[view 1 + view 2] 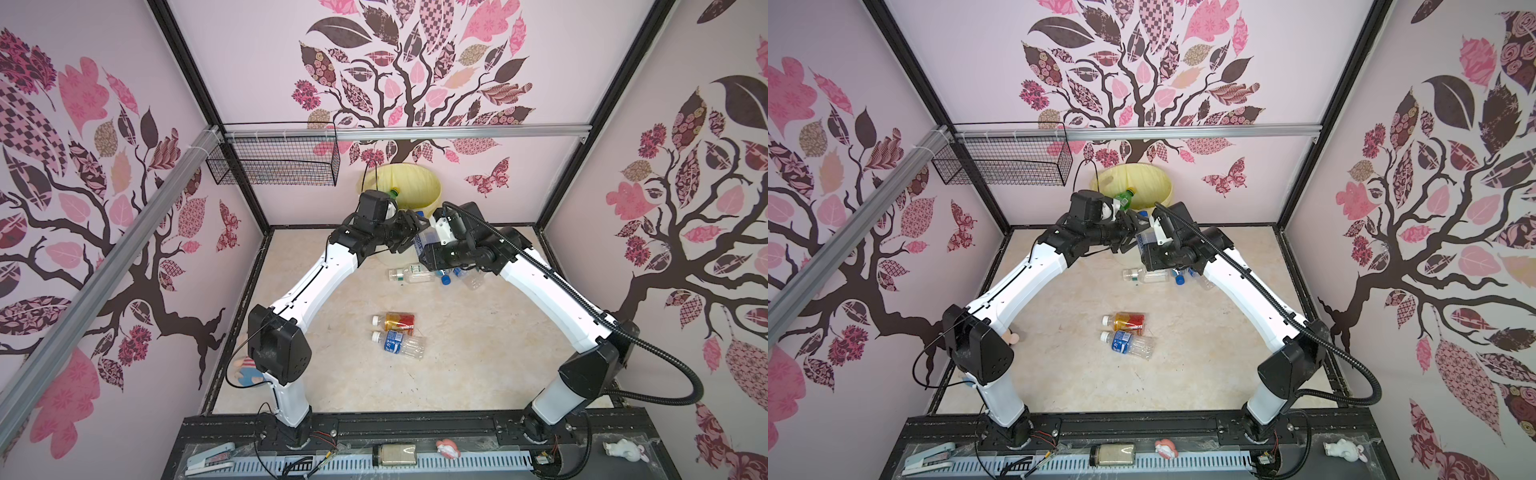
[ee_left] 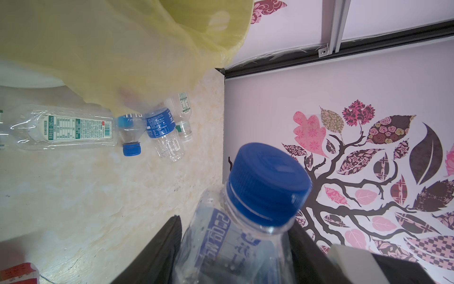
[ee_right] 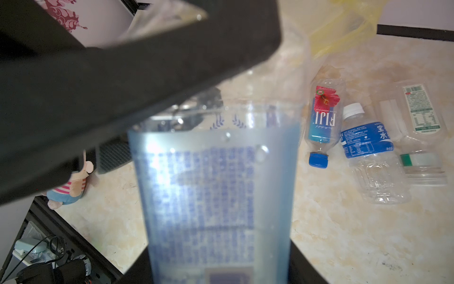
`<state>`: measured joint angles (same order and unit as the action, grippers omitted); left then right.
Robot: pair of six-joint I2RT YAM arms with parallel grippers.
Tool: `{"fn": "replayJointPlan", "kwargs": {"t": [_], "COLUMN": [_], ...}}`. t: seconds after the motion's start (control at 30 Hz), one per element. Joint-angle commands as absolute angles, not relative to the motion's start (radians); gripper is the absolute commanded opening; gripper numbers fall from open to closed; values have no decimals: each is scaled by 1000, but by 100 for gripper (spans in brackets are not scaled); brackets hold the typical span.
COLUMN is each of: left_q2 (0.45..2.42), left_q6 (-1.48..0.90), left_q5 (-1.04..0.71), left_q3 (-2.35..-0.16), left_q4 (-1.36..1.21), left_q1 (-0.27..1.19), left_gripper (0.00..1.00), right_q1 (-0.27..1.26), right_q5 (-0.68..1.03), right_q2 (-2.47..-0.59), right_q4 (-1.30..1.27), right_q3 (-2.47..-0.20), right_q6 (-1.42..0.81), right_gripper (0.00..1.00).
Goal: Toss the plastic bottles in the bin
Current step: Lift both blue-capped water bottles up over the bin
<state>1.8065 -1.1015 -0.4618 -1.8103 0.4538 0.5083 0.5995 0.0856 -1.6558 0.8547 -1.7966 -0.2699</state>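
Blue-capped clear bottle [image 2: 265,186] sits pinched by left claw [image 2: 235,228] and right claw [image 3: 218,260] together; yellow-lined bin [image 1: 415,178] stands just beyond both; loose bottles [image 1: 409,274] lie beneath them.

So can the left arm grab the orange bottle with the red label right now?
Probably not yet. The left claw holds a blue-capped bottle up by the bin. Nothing covers the orange bottle, so the way looks free once that claw lets go.
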Motion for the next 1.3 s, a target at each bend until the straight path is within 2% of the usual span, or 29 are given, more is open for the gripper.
{"fn": "replayJointPlan", "kwargs": {"t": [0.0,0.27,0.63,0.8,0.9,1.27], "left_q2": [1805,1800,1804,1800,1800,1800], "left_q6": [-1121,-1120,-1129,-1127,-1126,-1135], "left_q5": [-489,-489,-493,-490,-486,-468], "left_q3": [-1798,-1781,-1781,-1778,-1775,-1780], "left_q4": [417,416,406,406,408,422], "left_q1": [520,521,521,521,520,486], "left_gripper": [67,69,65,56,46,40], "right_q1": [615,614,571,570,571,570], "right_q5": [137,159,209,230,227,192], "right_q2": [-1699,-1726,-1725,-1738,-1736,-1696], "right_q4": [840,842,833,836,838,850], "right_q3": [-1863,-1912,-1932,-1956,-1957,-1919], "right_q6": [-278,-298,-350,-360,-362,-344], "right_gripper": [58,59,61,65,67,79]}}
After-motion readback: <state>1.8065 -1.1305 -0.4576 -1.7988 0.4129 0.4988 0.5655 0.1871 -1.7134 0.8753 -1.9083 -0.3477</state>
